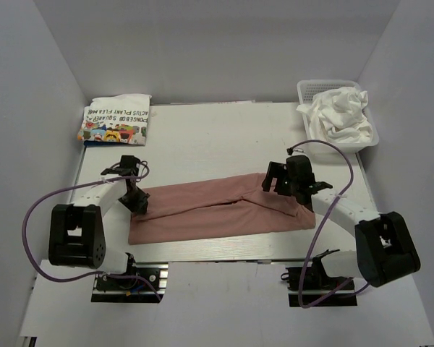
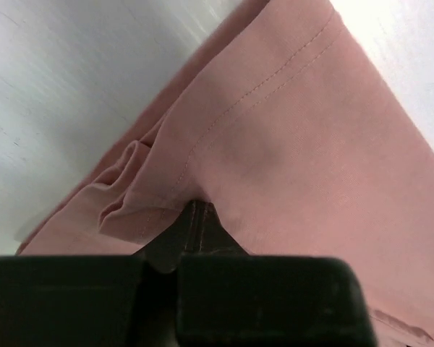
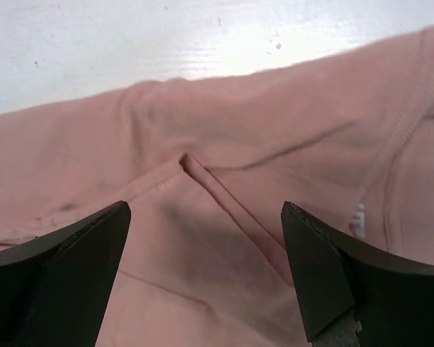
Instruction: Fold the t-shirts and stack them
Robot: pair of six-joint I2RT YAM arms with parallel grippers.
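The dusty pink t-shirt (image 1: 217, 210) lies folded into a long band across the table's near half. My left gripper (image 1: 135, 199) is shut on the band's left end; in the left wrist view its black tips (image 2: 195, 217) pinch a bunched hem of the pink t-shirt (image 2: 304, 159). My right gripper (image 1: 283, 186) is open just above the band's right part; in the right wrist view its fingers (image 3: 94, 238) straddle a fold ridge of the pink t-shirt (image 3: 224, 210) without holding it. A folded white t-shirt with cartoons and black lettering (image 1: 116, 121) lies at the back left.
A white mesh basket (image 1: 304, 90) at the back right holds crumpled white t-shirts (image 1: 341, 112). The table (image 1: 217, 137) ends in a metal front rail just near the pink band. White walls close in on three sides.
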